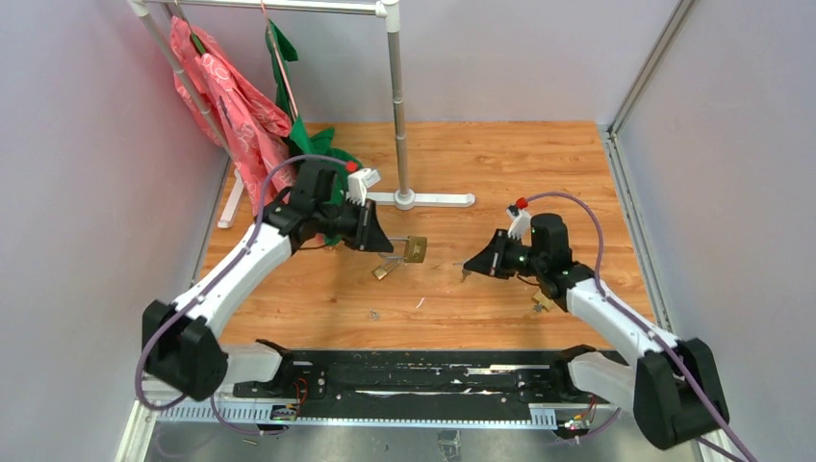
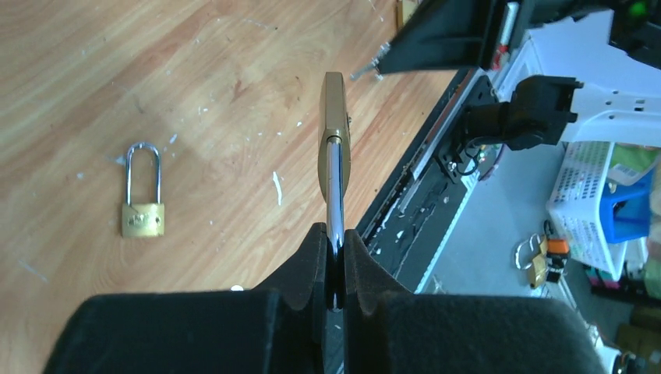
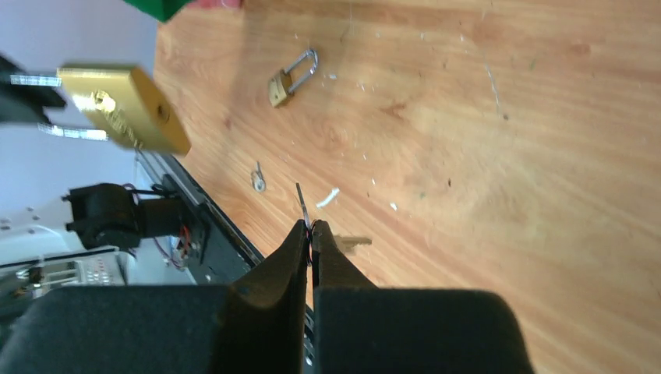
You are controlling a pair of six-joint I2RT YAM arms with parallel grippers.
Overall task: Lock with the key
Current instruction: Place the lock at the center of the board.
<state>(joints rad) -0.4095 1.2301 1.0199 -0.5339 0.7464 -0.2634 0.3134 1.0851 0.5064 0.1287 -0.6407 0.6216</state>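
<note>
Roughly halfway thru the job, judging by the layout: lock and key are both in hand but not yet joined. L gripper (image 2: 334, 234) is pinched tight on the steel shackle of the brass padlock (image 2: 334, 125), holding it in the air w/ the body pointing out toward the other arm. R gripper (image 3: 310, 230), jaws closed to a sliver, clamps a thin key (image 3: 300, 201) whose blade sticks out past the fingertips.

In the top view the padlock hangs at about 9 o'clock from the key, near but apart, w/ a gap of bare wood table (image 1: 539, 164) showing between them. Left to do, by my read: line the blade up w/ the keyway, insert, turn, and make sure the shackle is seated.

The padlock itself has a squat brass body w/ rounded corners and a bright chrome shackle. A dark spot on its end face is prob. the keyway, turned roughly toward the key in the R wrist view, though blur there makes it hard to confirm. Can't tell whether the shackle is clicked home or popped.

Also on the table: a smaller long-shackle padlock (image 1: 382, 272) lying flat at 7 o'clock of the held one, a loose key (image 1: 373, 314) at 6 o'clock, and a small brass piece (image 1: 542, 304), maybe another key, by the R arm.
</note>
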